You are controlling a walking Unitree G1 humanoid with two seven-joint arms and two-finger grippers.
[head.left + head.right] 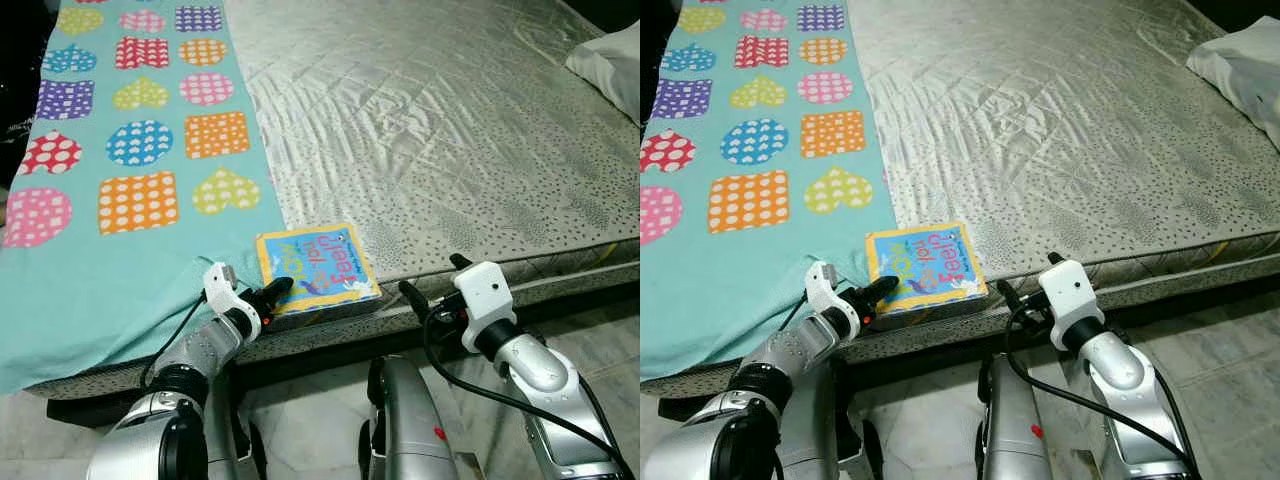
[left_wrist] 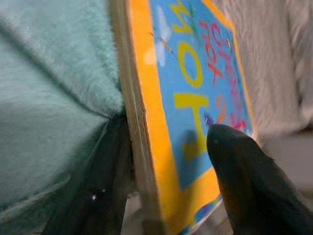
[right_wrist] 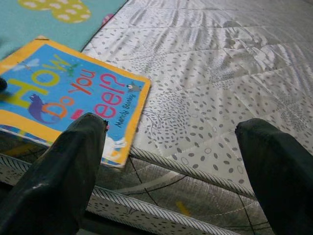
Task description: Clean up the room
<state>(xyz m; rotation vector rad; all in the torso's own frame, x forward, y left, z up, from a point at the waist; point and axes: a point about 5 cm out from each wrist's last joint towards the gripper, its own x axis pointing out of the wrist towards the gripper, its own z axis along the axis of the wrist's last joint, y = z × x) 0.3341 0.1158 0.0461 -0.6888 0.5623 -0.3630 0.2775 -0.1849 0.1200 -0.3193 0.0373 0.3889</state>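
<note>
A children's book with a yellow border and a blue cover lies flat at the near edge of the bed, with its left side just beside the edge of a teal blanket that has coloured hearts and squares with dots. The rest of the bed shows a pale quilted mattress cover, and a white pillow sits at the far right corner.

The left tool is at the near left corner of the book. In the left wrist view one black finger lies on top of the cover and the other is below the book's edge, with the tool still open around the book at that corner.

The right tool hovers at the mattress edge, just to the right of the book, not touching it. Its two fingers are spread wide apart.
</note>
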